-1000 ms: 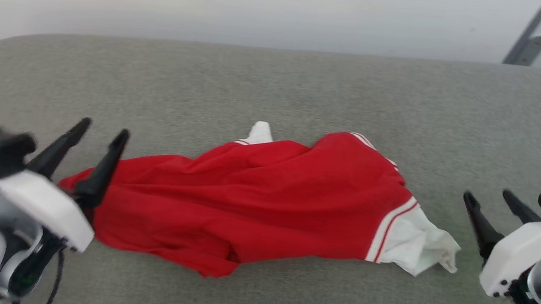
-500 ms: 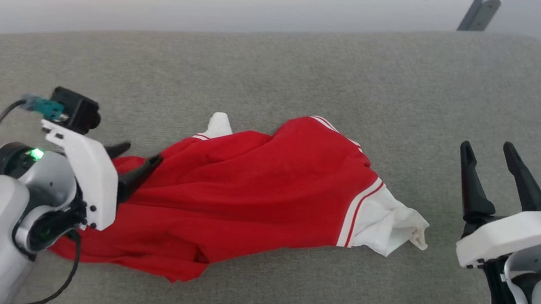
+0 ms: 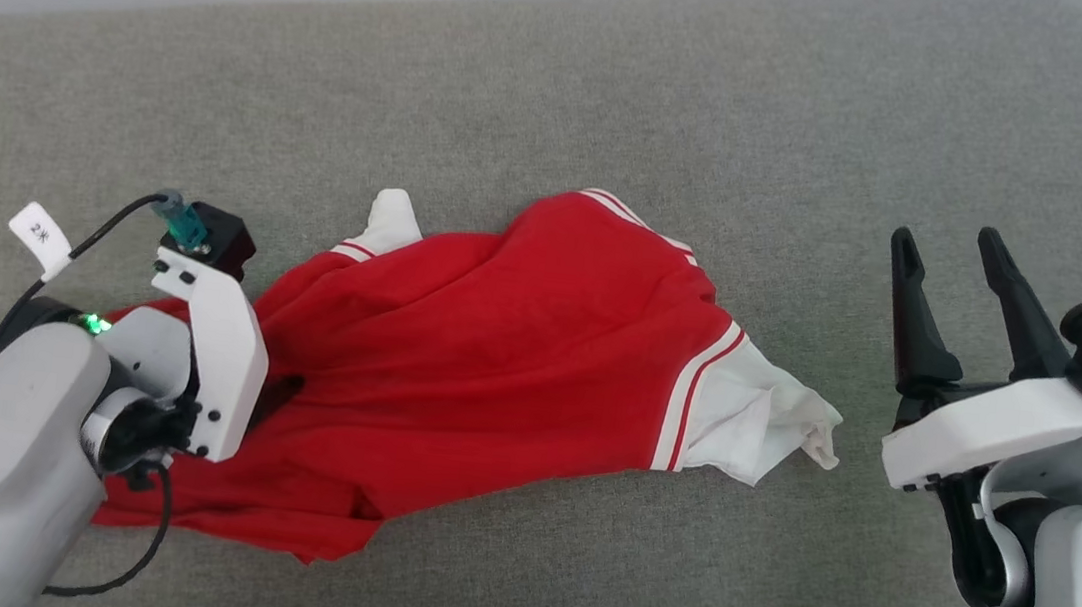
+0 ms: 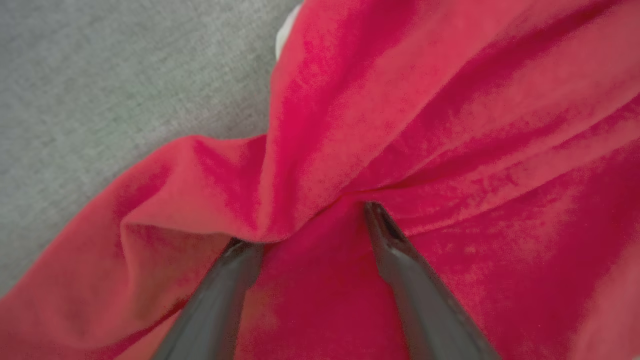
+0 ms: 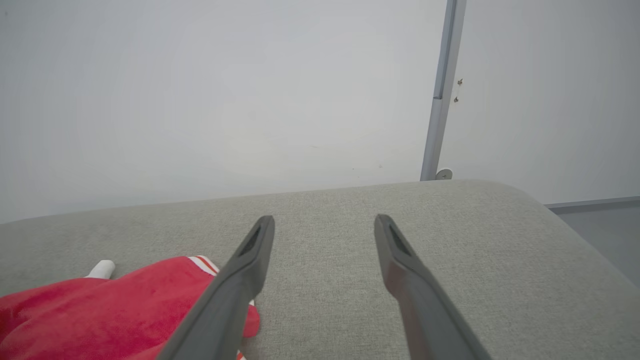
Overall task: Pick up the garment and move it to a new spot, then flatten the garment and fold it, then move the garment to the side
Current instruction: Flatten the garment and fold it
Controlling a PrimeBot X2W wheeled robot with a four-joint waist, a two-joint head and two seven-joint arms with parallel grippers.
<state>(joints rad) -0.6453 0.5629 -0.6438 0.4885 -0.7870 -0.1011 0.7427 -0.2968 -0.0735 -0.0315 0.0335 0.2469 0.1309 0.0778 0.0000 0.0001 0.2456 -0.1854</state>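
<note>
I count one red shirt (image 3: 517, 341). It shows two white sleeves, the right sleeve (image 3: 759, 427) and the far sleeve (image 3: 392, 218). I have two pincers, my left pincer (image 4: 306, 226) and my right pincer (image 3: 947, 238). Each pincer has two dark fingers (image 5: 235, 290), so four fingers. There is one grey cushion (image 3: 623, 101), one grey pole (image 5: 440, 100) and one white tag (image 3: 41, 233).

The garment (image 3: 497, 339) is bright plain red, its sleeve (image 3: 769, 428) white, with red-and-white striped trim (image 3: 689, 400) where the two colours meet. The padded surface (image 3: 623, 101) is a flecked grey weave with a faint green cast, and the wall (image 5: 200, 100) is pale grey-white. The left end effector (image 4: 306, 226) and right end effector (image 3: 946, 236) have dark grey-black fingers, white housings and silver-grey arms, with a green light (image 3: 91, 324) and a teal plug (image 3: 182, 224) on the left wrist
</note>
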